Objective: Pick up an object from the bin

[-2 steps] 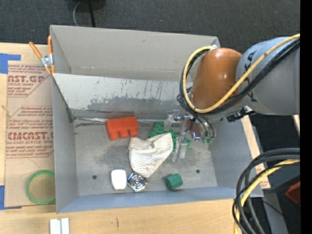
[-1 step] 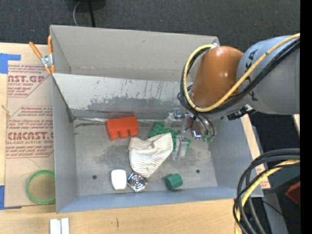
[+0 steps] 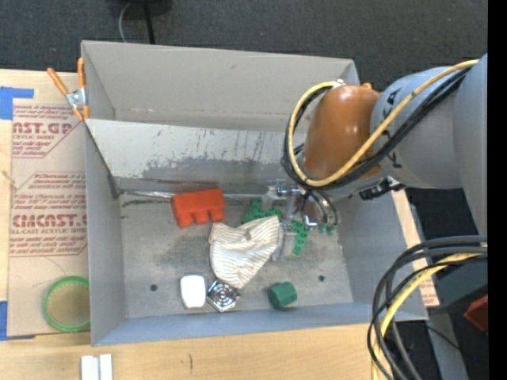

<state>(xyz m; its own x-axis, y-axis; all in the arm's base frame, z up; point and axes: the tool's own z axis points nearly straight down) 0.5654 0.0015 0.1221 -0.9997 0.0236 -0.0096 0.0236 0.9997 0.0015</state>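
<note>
Hanging low in the bin (image 3: 103,236), the jaws, released or clenched I cannot tell, have the green plastic pieces (image 3: 299,240) directly beneath them, the longest piece running toward the near wall, with the striped cloth (image 3: 242,256) just to their left.

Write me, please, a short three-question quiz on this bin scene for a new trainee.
1. True or false: the orange block touches the white block.
2. What lies right beside the white block? A: striped cloth; B: shiny metal piece; C: green cube.
3. What lies closest to the gripper?
Key: 1 false, they lie well apart; 2 B; 3 green plastic pieces.
</note>
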